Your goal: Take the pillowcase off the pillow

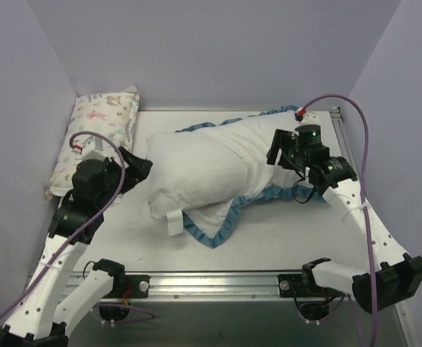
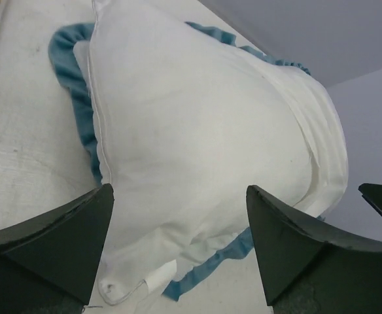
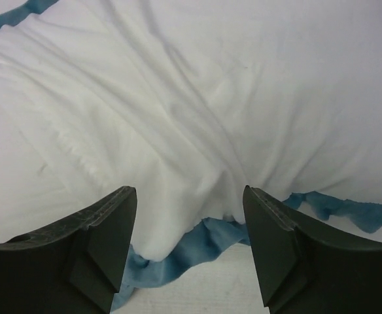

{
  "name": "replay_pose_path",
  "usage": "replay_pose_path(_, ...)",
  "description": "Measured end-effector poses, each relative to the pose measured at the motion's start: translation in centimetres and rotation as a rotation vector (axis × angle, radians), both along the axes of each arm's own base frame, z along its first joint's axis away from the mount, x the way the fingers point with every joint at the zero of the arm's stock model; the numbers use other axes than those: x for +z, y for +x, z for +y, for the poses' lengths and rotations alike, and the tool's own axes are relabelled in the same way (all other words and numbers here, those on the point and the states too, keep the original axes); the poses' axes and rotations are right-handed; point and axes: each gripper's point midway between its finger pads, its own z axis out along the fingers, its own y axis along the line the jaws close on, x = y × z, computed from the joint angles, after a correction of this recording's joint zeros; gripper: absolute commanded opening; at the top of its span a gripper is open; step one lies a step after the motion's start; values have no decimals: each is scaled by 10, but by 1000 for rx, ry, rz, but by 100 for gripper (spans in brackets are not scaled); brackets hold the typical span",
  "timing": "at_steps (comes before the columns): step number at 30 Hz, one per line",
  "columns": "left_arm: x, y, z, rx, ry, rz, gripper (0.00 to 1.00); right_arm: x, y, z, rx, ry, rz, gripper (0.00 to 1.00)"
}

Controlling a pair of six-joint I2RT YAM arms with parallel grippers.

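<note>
The white pillow (image 1: pixel 196 170) lies across the middle of the table, its left end bare with a small white tag (image 1: pixel 173 223). The pillowcase shows its white inside and teal ruffled edge (image 1: pixel 209 233), bunched around the pillow's right part and underneath. My left gripper (image 1: pixel 135 168) is open just off the pillow's left end, holding nothing; in its wrist view the pillow (image 2: pixel 197 150) fills the gap ahead of the gripper (image 2: pixel 178 191). My right gripper (image 1: pixel 277 152) is open over the right end, and its wrist view (image 3: pixel 190 191) looks down on white fabric and the ruffle (image 3: pixel 197 245).
A pastel animal-print pillow (image 1: pixel 102 116) leans in the far left corner behind the left arm. Purple walls close off the left, back and right. A metal rail (image 1: pixel 211 282) runs along the near edge. A purple cable (image 1: pixel 355 116) loops over the right arm.
</note>
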Motion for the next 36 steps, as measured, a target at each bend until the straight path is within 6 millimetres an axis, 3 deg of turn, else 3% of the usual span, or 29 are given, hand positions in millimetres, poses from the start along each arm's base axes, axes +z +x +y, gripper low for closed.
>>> replay_pose_path(2,21,16,-3,10,17,-15,93,7,4,16,57,-16,-8,71)
replay_pose_path(4,28,35,-18,-5,39,-1,97,16,12,37,116,-33,-21,73)
replay_pose_path(7,20,67,-52,-61,74,59,97,21,27,74,206,-61,-37,72)
replay_pose_path(9,2,87,-74,-92,100,112,97,10,35,97,249,-88,-22,59)
replay_pose_path(10,-10,95,-82,-104,115,145,97,-3,37,109,273,-107,-1,39)
replay_pose_path(12,-38,104,-94,-125,140,212,97,-38,34,122,299,-143,65,24)
replay_pose_path(13,-53,106,-97,-133,152,250,97,-58,30,125,299,-157,97,17)
replay_pose_path(17,-84,96,-102,-164,160,318,97,-124,0,124,293,-176,175,5)
replay_pose_path(22,-104,79,-105,-192,140,308,97,-142,-9,128,265,-129,132,0)
replay_pose_path(24,-111,79,-107,-189,122,293,88,-143,-7,132,255,-114,116,0)
replay_pose_path(26,-125,78,-111,-186,105,284,47,-142,-5,134,249,-110,107,9)
replay_pose_path(27,-133,77,-112,-184,97,284,15,-140,-6,134,247,-112,105,14)
replay_pose_path(28,-140,77,-115,-183,85,281,0,-136,-6,135,249,-115,104,25)
replay_pose_path(30,-149,78,-122,-187,55,257,0,-127,-8,138,260,-120,106,40)
replay_pose_path(31,-151,78,-125,-187,41,243,0,-119,-9,138,269,-130,109,56)
replay_pose_path(34,-154,80,-131,-178,2,201,0,-90,-7,141,301,-168,104,73)
replay_pose_path(36,-153,80,-134,-173,-22,171,0,-64,-2,143,318,-195,96,77)
